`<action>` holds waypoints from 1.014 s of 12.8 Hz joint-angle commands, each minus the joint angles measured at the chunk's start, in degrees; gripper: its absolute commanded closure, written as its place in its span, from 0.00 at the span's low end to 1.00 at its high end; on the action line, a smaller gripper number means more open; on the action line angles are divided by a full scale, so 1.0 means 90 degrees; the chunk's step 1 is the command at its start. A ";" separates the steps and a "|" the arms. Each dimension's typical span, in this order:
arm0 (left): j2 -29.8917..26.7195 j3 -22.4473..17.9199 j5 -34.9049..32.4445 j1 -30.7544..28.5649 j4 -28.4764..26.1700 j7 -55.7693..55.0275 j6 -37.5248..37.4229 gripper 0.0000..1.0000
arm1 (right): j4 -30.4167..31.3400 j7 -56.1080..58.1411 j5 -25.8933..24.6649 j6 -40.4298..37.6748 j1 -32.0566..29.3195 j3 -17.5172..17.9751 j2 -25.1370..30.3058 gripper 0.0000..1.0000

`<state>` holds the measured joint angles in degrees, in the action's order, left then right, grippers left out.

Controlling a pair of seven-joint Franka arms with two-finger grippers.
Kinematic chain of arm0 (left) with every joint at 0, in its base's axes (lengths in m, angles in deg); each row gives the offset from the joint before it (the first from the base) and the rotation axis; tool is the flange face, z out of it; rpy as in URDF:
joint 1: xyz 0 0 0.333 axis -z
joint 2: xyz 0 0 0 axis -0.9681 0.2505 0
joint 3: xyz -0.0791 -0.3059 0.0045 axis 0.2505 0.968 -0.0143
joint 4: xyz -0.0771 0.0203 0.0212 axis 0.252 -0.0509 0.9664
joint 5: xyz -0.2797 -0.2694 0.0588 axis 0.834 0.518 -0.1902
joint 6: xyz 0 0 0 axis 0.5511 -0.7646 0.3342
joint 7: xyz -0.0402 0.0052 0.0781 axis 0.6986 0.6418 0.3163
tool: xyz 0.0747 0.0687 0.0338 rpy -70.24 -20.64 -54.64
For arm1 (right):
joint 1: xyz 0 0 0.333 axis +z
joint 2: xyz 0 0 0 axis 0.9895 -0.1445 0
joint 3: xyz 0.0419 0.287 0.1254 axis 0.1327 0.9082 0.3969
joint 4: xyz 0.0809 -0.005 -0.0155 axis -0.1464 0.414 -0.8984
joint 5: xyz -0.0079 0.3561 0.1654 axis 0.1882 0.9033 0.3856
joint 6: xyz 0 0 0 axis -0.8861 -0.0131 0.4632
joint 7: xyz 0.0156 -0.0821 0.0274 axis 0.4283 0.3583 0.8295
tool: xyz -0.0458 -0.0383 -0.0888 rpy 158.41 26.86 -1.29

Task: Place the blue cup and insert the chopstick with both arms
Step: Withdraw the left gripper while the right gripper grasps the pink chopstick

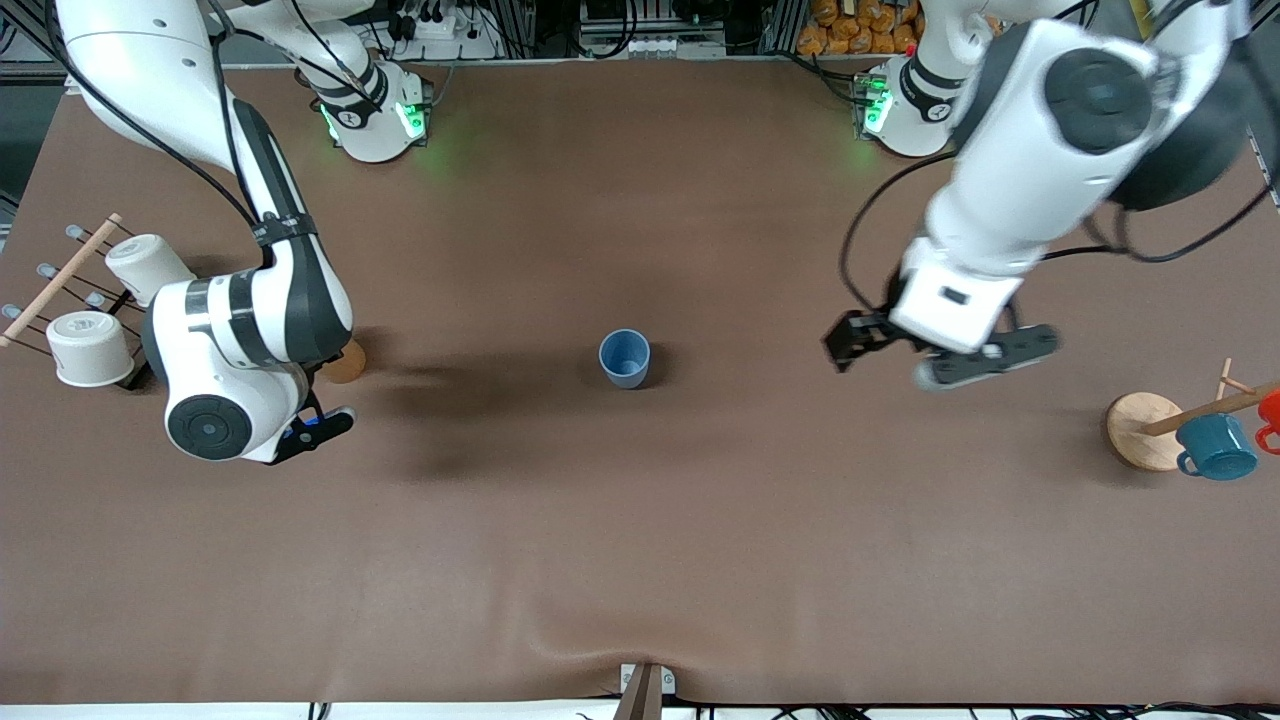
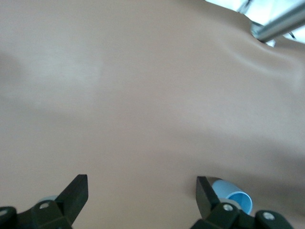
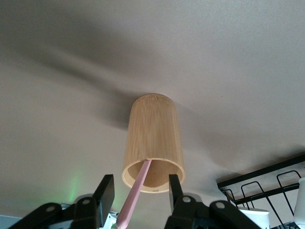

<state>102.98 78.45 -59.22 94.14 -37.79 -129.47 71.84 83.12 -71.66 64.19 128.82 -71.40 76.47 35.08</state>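
Note:
The blue cup (image 1: 625, 358) stands upright and empty at the middle of the table; a part of it shows in the left wrist view (image 2: 234, 197). My left gripper (image 1: 960, 365) (image 2: 142, 191) is open and empty above bare table, toward the left arm's end from the cup. The pale-pink chopstick (image 3: 136, 191) leans in the tan wooden cylinder (image 3: 153, 143) (image 1: 346, 362). My right gripper (image 3: 140, 193) (image 1: 318, 425) is over the cylinder, open, with one finger on each side of the chopstick and apart from it. The right arm hides the chopstick in the front view.
A black wire rack (image 1: 110, 300) with two white cups (image 1: 88, 347) and a light wooden dowel (image 1: 60, 280) stands at the right arm's end. A wooden mug stand (image 1: 1140, 430) with a teal mug (image 1: 1215, 447) and a red mug (image 1: 1270, 410) stands at the left arm's end.

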 commanded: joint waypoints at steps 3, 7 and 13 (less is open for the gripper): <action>-0.0468 0.0060 -0.0150 -0.0617 -0.0113 0.0307 -0.0623 0.00 | 0.0089 0.0044 0.0162 -0.0054 -0.0079 0.0063 0.0105 0.89; -0.0556 0.0089 -0.0462 -0.1055 -0.0142 0.1263 -0.0966 0.00 | 0.0080 0.0171 0.0172 -0.0230 -0.0157 0.0063 0.0154 0.95; -0.1082 -0.0193 -0.0433 -0.1359 -0.0453 0.2495 -0.1230 0.00 | 0.0012 0.0191 0.0191 -0.0483 -0.0147 0.0073 0.0203 0.99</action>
<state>97.21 77.87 -62.15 82.12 -38.39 -109.91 61.22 83.04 -70.48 65.01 126.55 -72.00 76.48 35.31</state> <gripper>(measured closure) 0.000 0.907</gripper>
